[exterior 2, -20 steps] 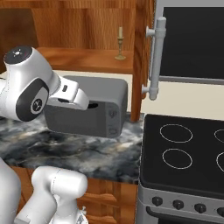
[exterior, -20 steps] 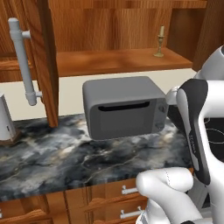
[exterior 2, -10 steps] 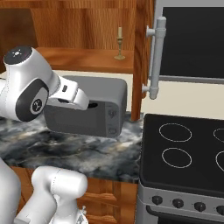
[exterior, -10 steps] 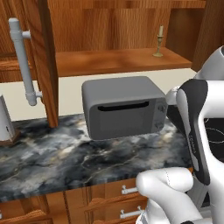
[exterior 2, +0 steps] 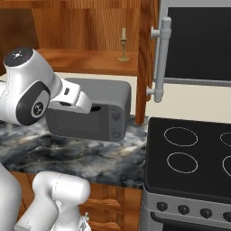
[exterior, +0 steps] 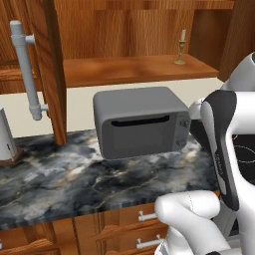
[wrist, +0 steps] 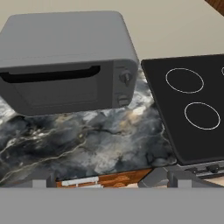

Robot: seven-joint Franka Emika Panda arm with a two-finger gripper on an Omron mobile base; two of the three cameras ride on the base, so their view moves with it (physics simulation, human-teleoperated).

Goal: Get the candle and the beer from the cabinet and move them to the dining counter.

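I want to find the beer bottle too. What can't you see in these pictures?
- Beer: the cabinet shelf holds the candle; its left part sits behind the open door in the left base view.
- Candle: too small for detail in the right base view.
- Gripper: fingertips visible near the hand view's bottom edge.
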